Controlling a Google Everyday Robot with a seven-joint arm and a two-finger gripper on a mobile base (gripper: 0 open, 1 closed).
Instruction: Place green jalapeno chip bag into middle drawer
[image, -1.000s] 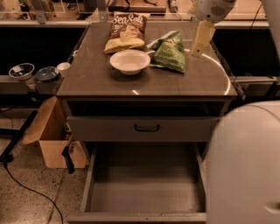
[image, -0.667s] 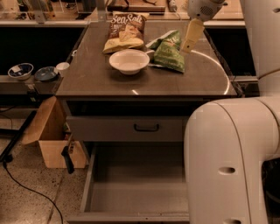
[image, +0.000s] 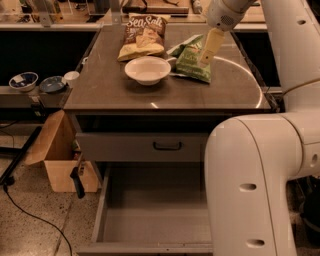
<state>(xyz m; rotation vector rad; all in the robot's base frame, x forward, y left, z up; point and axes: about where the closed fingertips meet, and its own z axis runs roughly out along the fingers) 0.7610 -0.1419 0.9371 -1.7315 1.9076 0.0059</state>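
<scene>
The gripper (image: 205, 58), whose grip cannot be told, is held over the green jalapeno chip bag (image: 189, 66), which is laid on the desk (image: 105, 85) beside the white bowl (image: 147, 69), above the opened middle drawer (image: 155, 222).

The pale two-finger gripper (image: 206, 56) is drifting left and lower.
It is now coming over the crinkled, glossy green jalapeno chip bag (image: 192, 65), while the bulky white arm link (image: 250, 190) is swinging left, covering more of the wide grey metal middle drawer (image: 150, 215).
</scene>
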